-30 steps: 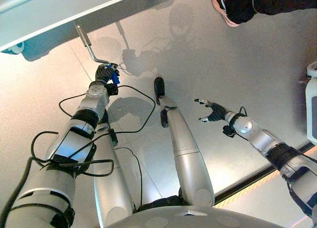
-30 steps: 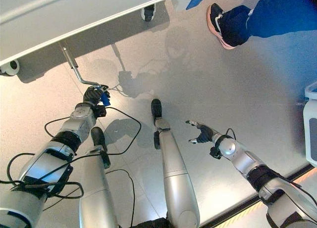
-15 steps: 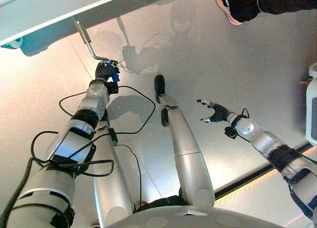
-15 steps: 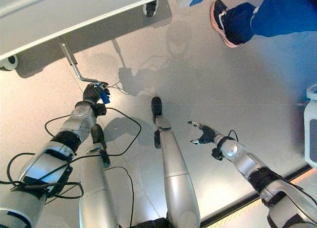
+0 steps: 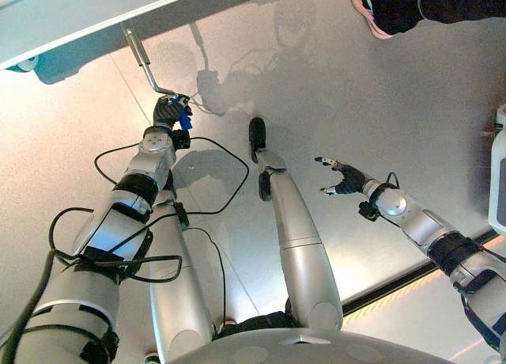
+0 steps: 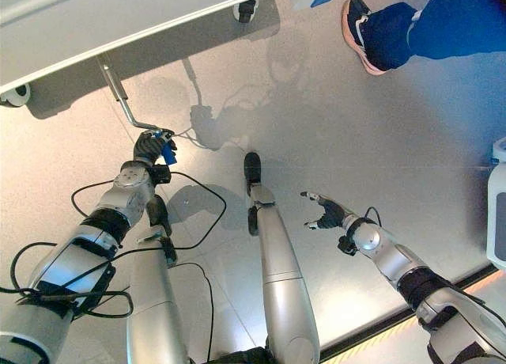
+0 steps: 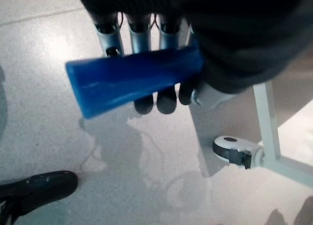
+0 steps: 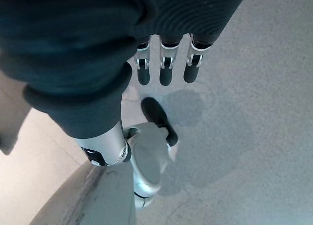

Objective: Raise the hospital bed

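grey floor (image 5: 332, 87) | left robot hand (image 5: 168, 112) grips blue crank handle (image 7: 132, 80) | right robot hand (image 5: 341, 176) relaxed

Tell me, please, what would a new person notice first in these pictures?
First, the left hand, its fingers curled round the blue handle of a metal crank below the bed frame. Then the right hand, open over bare floor, and a person's shoe nearby.

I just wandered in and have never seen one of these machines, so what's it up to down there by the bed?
It is working the hand crank that sticks out from under the hospital bed. The left robot hand is curled around the crank's blue handle, low near the floor. The right robot hand hangs free over the floor with relaxed fingers, holding nothing. A person's shoe shows on the floor nearby.
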{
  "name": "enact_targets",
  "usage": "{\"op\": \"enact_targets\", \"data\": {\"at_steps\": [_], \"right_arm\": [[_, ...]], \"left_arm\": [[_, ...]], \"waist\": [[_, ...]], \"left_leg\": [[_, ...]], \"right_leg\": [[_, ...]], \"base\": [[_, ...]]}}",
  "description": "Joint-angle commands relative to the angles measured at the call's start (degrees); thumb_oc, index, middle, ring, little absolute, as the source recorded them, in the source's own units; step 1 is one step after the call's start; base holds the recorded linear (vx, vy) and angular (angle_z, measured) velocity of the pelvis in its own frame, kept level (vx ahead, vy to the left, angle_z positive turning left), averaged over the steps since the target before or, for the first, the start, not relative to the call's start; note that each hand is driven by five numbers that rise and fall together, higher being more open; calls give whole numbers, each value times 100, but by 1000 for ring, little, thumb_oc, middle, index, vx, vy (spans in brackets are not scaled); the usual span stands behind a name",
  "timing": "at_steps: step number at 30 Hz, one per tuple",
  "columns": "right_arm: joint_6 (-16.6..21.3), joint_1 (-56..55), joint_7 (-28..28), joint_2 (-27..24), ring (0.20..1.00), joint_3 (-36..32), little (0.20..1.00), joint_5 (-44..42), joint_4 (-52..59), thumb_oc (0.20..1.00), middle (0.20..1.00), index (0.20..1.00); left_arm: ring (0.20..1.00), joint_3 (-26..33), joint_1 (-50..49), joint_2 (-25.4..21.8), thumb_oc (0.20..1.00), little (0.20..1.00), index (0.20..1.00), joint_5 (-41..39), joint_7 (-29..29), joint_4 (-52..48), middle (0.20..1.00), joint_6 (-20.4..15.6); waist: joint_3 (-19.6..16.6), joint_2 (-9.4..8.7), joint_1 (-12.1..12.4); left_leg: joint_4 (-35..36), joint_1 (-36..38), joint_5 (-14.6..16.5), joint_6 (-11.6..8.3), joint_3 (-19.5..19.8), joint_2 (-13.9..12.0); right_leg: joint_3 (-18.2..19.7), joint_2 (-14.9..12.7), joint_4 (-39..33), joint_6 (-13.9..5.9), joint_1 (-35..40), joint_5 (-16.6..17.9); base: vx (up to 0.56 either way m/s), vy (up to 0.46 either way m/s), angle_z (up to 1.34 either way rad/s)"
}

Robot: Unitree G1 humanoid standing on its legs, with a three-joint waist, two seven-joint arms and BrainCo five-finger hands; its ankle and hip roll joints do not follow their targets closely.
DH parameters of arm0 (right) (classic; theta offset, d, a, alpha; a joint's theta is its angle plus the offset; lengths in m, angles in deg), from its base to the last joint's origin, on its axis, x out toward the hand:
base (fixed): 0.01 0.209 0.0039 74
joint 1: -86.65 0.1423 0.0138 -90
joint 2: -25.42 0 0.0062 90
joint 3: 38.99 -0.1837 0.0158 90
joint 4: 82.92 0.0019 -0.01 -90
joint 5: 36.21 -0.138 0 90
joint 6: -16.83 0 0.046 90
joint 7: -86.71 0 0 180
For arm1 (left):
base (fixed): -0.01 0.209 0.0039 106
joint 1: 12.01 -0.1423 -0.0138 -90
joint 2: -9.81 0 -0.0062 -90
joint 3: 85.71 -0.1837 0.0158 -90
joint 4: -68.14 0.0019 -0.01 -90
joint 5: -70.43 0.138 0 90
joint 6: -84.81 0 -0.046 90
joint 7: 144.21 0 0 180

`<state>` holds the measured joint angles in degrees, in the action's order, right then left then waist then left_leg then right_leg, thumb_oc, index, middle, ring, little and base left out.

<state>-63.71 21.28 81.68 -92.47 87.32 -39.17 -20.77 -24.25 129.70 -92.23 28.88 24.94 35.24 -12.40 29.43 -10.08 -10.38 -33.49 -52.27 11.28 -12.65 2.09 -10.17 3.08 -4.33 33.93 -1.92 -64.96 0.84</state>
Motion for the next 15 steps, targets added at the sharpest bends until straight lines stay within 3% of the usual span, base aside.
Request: {"op": "enact_targets", "data": {"at_steps": [1, 15], "right_arm": [[91, -411, 45, -288, 1000, -1, 1000, -142, 191, 1000, 1000, 1000], [-9, -830, 78, -535, 1000, -327, 1000, 267, 316, 1000, 1000, 1000]], "left_arm": [[200, -173, -221, 123, 200, 200, 200, 182, 140, -863, 200, -404], [200, -1326, -252, -200, 200, 200, 200, -820, 669, -3597, 200, -632]], "waist": [[36, -54, 7], [36, 266, -13]], "left_leg": [[392, -226, -926, 289, 35, -94], [568, 25, -978, 261, -83, -53]], "right_leg": [[468, -451, 45, -764, 85, -294], [579, -487, 92, -767, 117, -308]], "base": [[0, 0, 0], [1, 1, 0]]}}
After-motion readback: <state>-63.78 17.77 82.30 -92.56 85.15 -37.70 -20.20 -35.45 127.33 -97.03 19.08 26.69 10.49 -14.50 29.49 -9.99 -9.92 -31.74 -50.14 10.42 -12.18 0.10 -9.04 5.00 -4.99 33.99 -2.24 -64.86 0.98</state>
